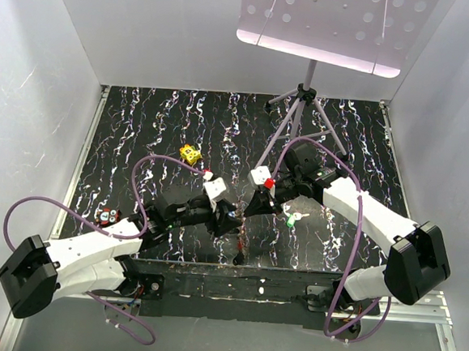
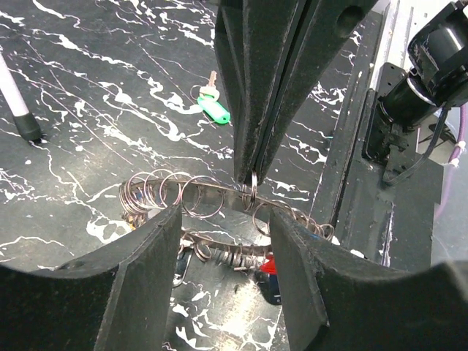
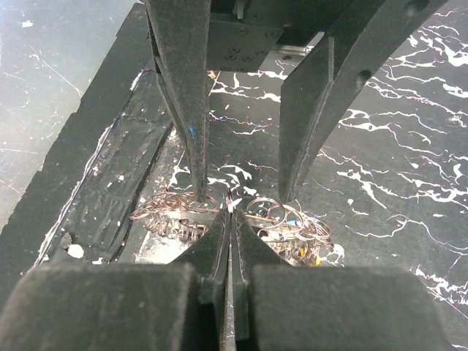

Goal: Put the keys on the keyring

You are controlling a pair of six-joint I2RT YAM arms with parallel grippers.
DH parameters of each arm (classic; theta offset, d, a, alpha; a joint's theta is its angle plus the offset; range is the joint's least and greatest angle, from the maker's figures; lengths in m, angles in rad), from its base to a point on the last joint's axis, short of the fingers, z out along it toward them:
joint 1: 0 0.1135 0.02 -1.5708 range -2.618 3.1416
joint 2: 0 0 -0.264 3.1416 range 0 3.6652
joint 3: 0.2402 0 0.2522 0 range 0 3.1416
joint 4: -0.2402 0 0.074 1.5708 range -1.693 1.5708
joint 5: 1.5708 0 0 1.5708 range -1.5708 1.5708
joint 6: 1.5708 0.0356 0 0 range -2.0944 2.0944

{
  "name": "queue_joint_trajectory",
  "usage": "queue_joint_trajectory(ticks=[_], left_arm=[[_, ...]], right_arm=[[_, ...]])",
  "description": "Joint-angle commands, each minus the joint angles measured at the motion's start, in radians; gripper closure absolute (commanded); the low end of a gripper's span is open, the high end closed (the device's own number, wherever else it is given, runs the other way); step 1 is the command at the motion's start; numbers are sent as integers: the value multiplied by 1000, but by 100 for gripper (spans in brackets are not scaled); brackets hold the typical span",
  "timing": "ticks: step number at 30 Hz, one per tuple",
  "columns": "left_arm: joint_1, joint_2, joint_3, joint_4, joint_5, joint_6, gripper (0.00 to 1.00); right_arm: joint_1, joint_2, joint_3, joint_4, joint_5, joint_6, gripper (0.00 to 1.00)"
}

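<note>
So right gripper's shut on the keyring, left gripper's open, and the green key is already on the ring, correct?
Only the key is wrong: in the left wrist view the green key lies loose on the table, apart from the keyring. The right gripper is shut on the keyring and the left gripper is open.

You have the keyring [image 2: 212, 191], a thin silvery wire loop crowded with many smaller rings, lying roughly level over the desk [image 2: 88, 88] near its front edge, one small ring nipped in the tips of the right pincer [image 2: 251, 174]. A red key head [image 2: 268, 265] and a blue key head [image 2: 276, 291] show just beneath the loop. Your green-headed key [image 2: 213, 107] lies flat on the desk, well apart from the rest.
</note>
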Motion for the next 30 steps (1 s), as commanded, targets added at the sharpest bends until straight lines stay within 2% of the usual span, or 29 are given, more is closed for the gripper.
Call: queue_joint_trajectory(ticks=[1, 12, 17, 30], left_arm=[[-6, -55, -1, 23, -37, 16, 50], [-8, 3, 23, 61, -3, 33, 54], [-8, 14, 33, 63, 0, 36, 67], [-11, 5, 42, 72, -2, 35, 62]], right_arm=[[7, -5, 1, 12, -53, -1, 99], [6, -2, 0, 7, -64, -1, 99], [7, 3, 1, 6, -73, 1, 99], [7, 13, 0, 7, -76, 10, 99]])
